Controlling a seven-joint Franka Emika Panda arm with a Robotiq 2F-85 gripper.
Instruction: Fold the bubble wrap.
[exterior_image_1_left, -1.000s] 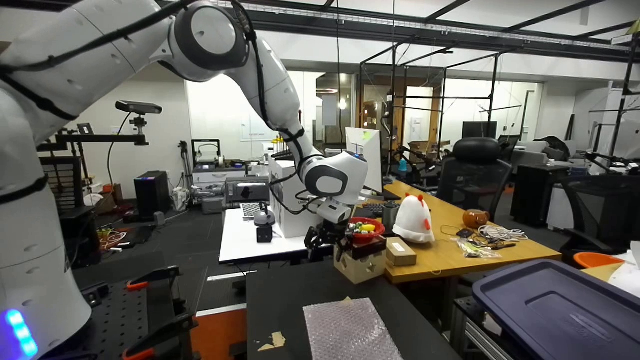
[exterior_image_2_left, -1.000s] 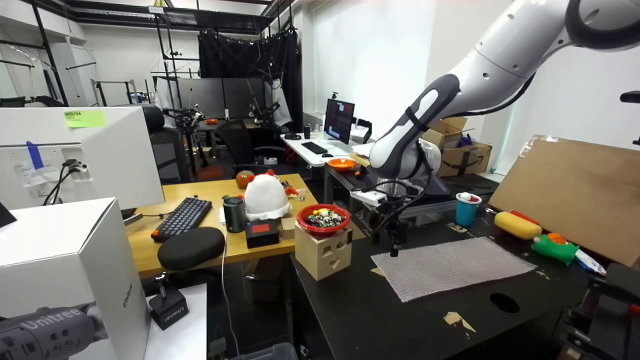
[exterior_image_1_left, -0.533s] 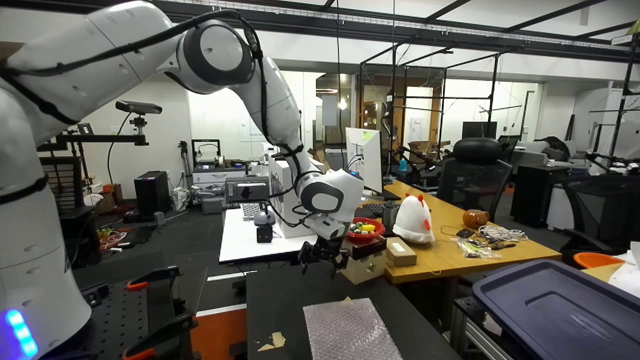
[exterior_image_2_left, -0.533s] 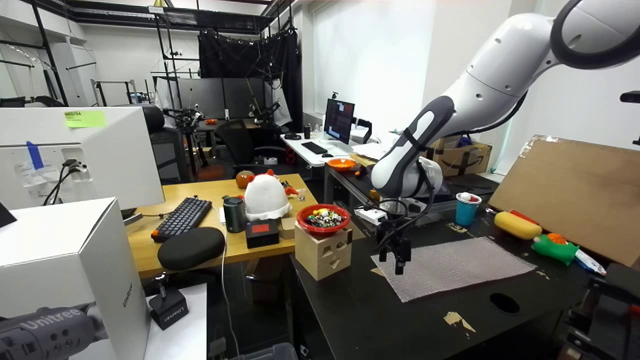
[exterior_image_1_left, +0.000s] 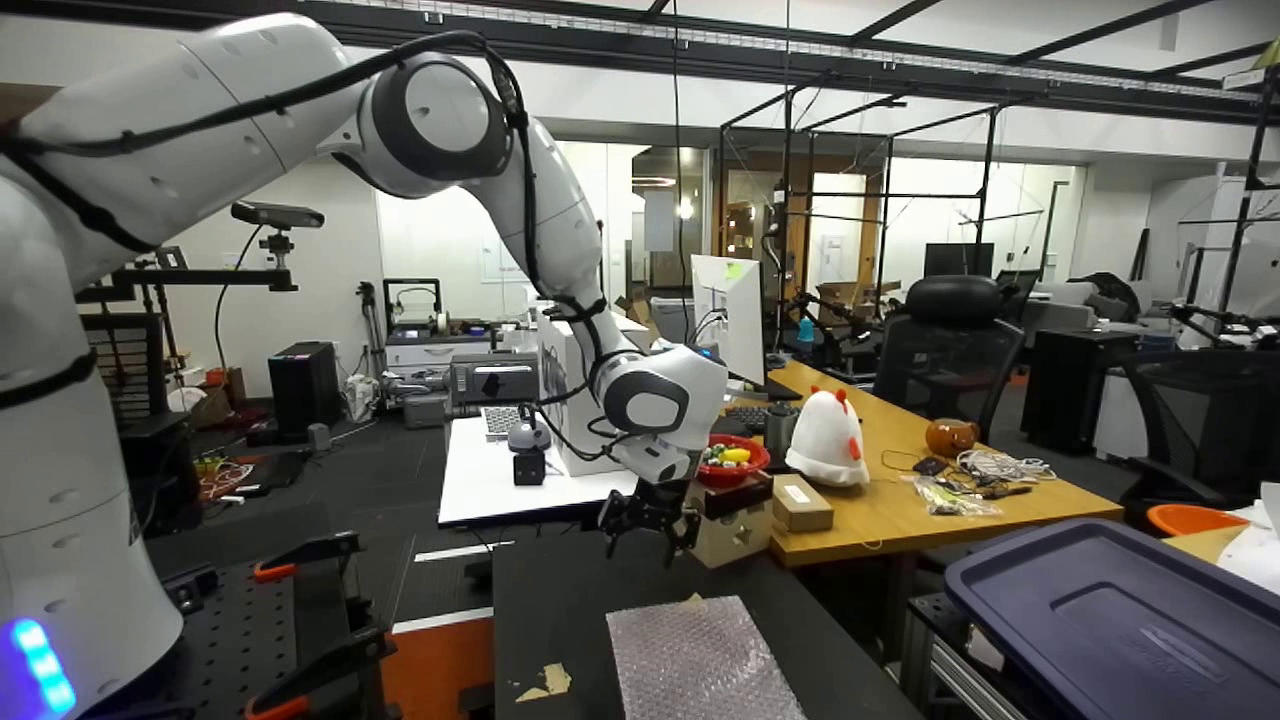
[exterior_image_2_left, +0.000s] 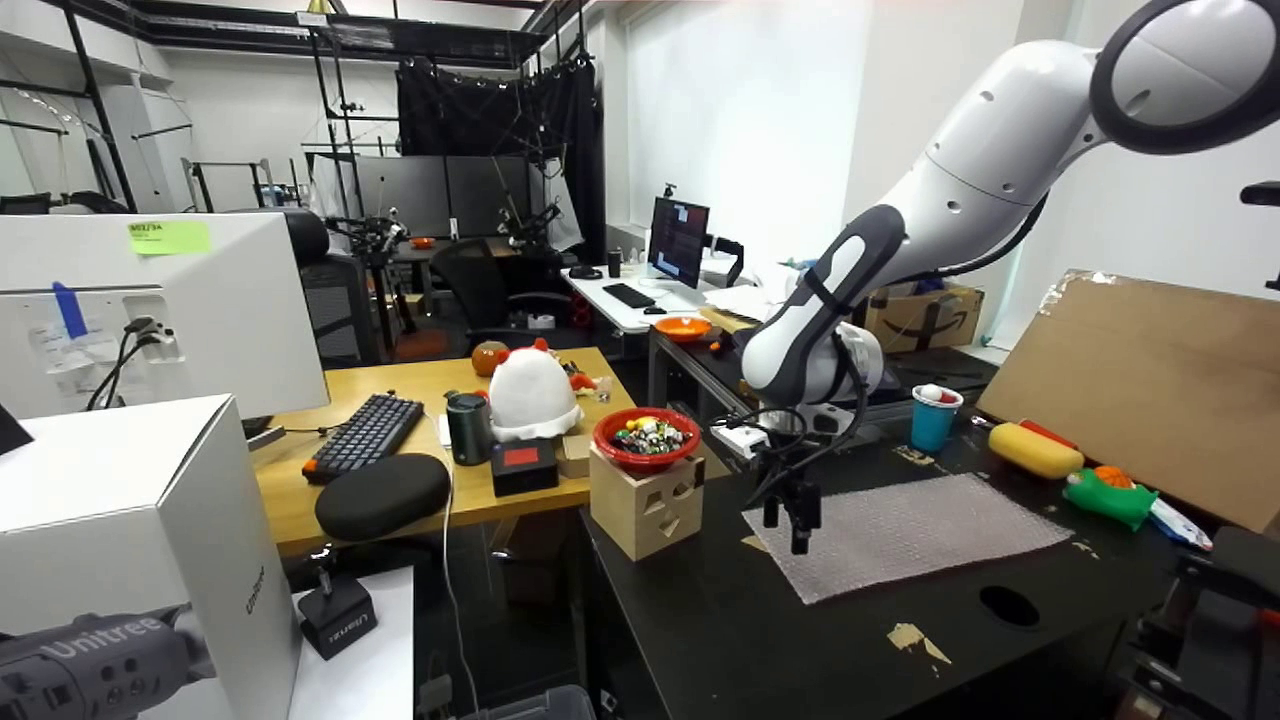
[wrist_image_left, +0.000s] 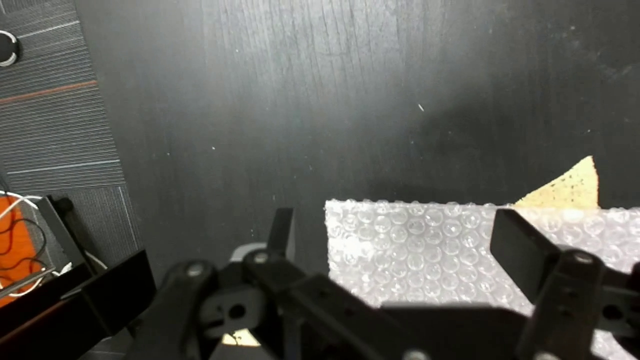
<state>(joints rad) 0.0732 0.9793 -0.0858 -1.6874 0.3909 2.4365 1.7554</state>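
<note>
The bubble wrap is a flat, translucent greyish-white sheet lying unfolded on the black table; it also lies flat in an exterior view. In the wrist view the bubble wrap shows one corner and a straight edge between my fingers. My gripper is open and empty, with one finger past the corner over bare table and the other over the sheet. In an exterior view my gripper hangs above the sheet's near-left end. In an exterior view the gripper points down, apart from the sheet.
A wooden shape box with a red bowl on top stands close to the gripper. A blue cup, a yellow toy and a green toy stand behind the sheet. A cardboard panel leans at the back.
My gripper has come down and away from the shape box, over the sheet's end, mostly in the first half second. It stays open. The bubble wrap has not moved.
</note>
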